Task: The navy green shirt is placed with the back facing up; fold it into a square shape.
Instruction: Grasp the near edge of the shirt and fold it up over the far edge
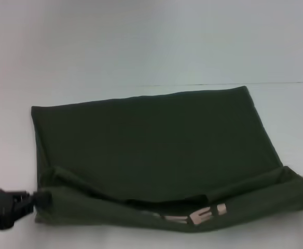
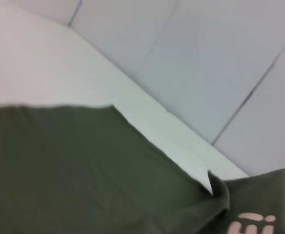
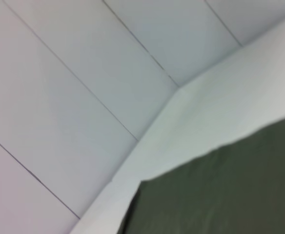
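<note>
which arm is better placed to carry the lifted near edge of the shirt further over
Both; each holds a corner of it. The left gripper sits at the near-left corner of the dark olive-green fabric shirt, where the hem is already turned up. The right gripper isn't visible in the head view.

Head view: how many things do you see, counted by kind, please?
Navy green shirt: 1
Left gripper, at the shirt's near left corner: 1
White table: 1
Total: 3

Shirt (image 1: 151,150) flat on table (image 1: 141,62), near edge folded up; left hand (image 1: 40,199) at near-left corner.
</note>
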Controlling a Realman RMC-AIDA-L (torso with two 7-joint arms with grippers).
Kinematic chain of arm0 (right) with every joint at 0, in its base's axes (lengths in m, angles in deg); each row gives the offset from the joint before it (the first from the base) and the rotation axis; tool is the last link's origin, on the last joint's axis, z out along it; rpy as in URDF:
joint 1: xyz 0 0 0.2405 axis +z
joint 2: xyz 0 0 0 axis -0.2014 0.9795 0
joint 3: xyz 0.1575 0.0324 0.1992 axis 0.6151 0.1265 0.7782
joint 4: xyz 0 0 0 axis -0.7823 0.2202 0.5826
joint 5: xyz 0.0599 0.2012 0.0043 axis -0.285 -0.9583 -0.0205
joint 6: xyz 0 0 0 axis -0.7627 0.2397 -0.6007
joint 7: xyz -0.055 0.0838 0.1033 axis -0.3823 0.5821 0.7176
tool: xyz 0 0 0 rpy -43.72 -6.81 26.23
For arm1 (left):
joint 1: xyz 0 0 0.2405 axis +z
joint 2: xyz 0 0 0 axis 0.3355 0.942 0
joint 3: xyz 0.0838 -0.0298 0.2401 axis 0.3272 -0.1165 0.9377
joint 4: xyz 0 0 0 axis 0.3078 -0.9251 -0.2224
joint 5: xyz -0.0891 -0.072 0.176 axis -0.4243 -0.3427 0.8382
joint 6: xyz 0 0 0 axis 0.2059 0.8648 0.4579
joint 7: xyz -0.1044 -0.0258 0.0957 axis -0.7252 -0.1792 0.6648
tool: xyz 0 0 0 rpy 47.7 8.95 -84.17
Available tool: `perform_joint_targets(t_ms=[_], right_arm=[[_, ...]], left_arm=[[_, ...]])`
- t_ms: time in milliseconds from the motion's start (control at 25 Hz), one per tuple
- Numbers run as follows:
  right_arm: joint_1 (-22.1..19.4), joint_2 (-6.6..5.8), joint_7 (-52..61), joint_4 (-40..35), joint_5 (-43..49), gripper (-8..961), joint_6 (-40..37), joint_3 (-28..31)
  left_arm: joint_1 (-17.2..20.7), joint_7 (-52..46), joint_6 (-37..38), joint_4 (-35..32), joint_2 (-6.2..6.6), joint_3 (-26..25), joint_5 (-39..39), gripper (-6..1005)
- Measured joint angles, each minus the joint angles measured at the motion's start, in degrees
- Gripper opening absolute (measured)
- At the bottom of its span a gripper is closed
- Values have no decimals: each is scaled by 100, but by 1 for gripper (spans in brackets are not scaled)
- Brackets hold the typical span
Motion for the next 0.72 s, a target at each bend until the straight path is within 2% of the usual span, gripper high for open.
perform_joint_targets(t_ms=[280,400,480,720], right_arm=[[969,-106,375,13,7,85,497,27],[1410,-160,555,23,20,88,1012,10],[1498,-176,585,35,23,89,1144,4],[1936,-168,805,93,40,94,2200,-236]], left_arm=[[-572,-188,-553,-17,107,-318,-19,1],[-787,-318,-907,-17,134,-344,-36,1],[-979,-399,-1171,-15,143,-344,-33,1],[-1415,-449,-1952,16,116,-327,-38,0]])
